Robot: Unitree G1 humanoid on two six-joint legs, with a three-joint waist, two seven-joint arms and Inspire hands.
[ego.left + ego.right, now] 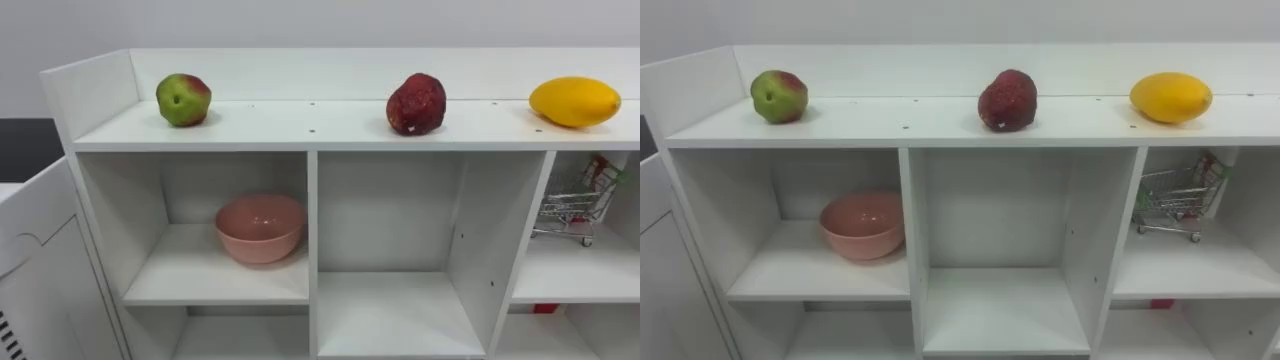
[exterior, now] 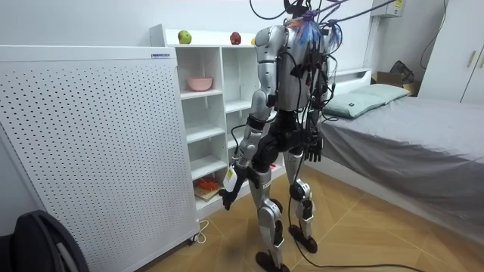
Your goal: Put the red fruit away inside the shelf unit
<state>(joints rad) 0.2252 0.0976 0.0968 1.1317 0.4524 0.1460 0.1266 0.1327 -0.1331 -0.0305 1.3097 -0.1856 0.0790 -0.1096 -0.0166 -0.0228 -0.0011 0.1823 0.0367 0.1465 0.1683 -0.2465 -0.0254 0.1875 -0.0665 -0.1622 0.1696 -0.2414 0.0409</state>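
The white wooden shelf unit [image 1: 330, 128] carries all three fruits on its top board, well apart: a green-and-red apple [image 1: 183, 99] at the left, a dark red knobbly fruit [image 1: 416, 103] in the middle and a smooth yellow oval fruit [image 1: 574, 101] at the right. Below, a pink round bowl [image 1: 260, 227] sits in the upper left compartment and a small wire shopping cart [image 1: 570, 205] in the upper right.

The robot stands on the wooden floor [image 2: 363, 234] facing the shelves, between a white perforated panel [image 2: 91, 143] and a grey-covered bed [image 2: 408, 143]. Its right hand [image 2: 314, 149] hangs with loosely straight fingers, holding nothing. Its left hand [image 2: 226, 196] hangs low (open or closed, I cannot tell).
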